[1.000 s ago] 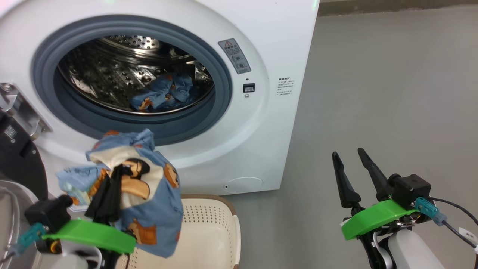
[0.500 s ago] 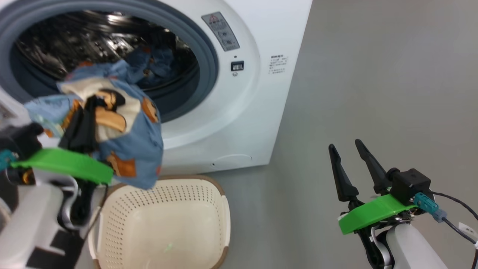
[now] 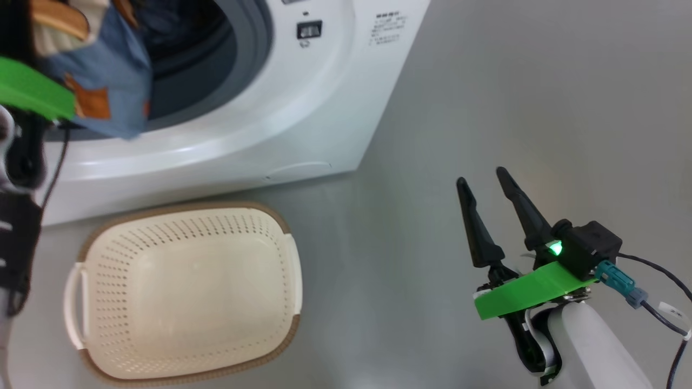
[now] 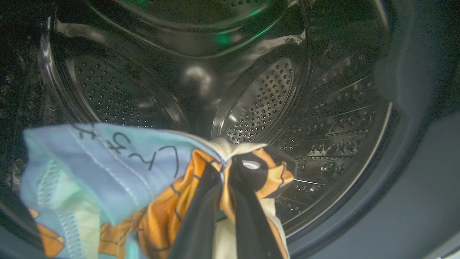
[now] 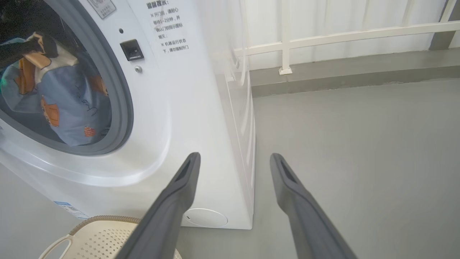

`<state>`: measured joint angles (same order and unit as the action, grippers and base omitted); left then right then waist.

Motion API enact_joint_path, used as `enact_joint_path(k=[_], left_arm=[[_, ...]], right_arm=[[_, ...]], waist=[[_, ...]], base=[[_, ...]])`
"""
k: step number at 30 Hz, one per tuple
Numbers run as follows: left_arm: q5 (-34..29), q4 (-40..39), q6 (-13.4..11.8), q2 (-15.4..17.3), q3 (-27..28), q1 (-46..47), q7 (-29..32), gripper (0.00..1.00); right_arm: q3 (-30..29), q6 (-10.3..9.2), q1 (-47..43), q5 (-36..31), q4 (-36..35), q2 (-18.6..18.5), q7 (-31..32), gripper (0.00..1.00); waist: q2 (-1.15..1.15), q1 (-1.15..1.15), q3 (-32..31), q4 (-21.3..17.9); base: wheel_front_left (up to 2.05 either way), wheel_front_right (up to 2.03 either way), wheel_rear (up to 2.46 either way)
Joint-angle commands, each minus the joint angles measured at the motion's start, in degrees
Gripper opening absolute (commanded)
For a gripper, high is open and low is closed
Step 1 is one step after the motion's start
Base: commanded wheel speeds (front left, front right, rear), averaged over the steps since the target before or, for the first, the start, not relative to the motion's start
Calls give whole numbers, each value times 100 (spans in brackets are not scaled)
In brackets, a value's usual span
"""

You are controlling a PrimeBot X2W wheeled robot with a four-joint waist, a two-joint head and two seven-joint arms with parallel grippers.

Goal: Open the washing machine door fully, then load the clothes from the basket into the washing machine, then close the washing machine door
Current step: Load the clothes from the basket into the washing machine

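My left gripper [image 4: 224, 169] is shut on a blue garment of the clothes [image 4: 107, 169] printed with orange and black figures. It holds the garment at the mouth of the washing machine [image 3: 303, 108], with the steel drum [image 4: 273, 93] straight ahead. From the head the garment [image 3: 102, 70] hangs over the grey gasket [image 3: 254, 48]. The cream basket [image 3: 184, 292] stands on the floor below the opening, its inside bare. My right gripper [image 3: 482, 176] is open over the floor to the right, away from the machine. The washing machine door is out of view.
Grey floor [image 3: 513, 81] stretches to the right of the machine. In the right wrist view a white railing [image 5: 323, 36] and a low kerb run along the far edge behind the machine's side. The basket's rim [image 5: 97, 219] sits close to the machine's front.
The head camera has tilted down, shifting the whole picture. My left gripper carried the garment from above the basket into the machine's opening. The right gripper stayed open and moved down a little.
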<state>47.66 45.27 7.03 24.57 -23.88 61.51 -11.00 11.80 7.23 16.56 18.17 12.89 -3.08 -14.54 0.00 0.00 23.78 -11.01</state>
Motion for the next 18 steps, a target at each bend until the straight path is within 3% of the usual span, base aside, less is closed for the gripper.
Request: enact_joint_path(k=[1,13,18], left_arm=[[-51,20,22,294,111,314,16,0],[-230,948,44,664,-146,1607,-68,0],[-311,814,45,807,-66,1949,-336,0]], right_arm=[[193,25,103,61,-192,20,-46,100],[616,25,-31,320,-486,20,-46,100],[675,25,-51,354,-557,20,-46,100]], waist=[[0,0,645,-430],[0,0,1423,-1090],[0,0,1537,-1178]], base=[[0,0,0],[0,0,0],[0,0,0]])
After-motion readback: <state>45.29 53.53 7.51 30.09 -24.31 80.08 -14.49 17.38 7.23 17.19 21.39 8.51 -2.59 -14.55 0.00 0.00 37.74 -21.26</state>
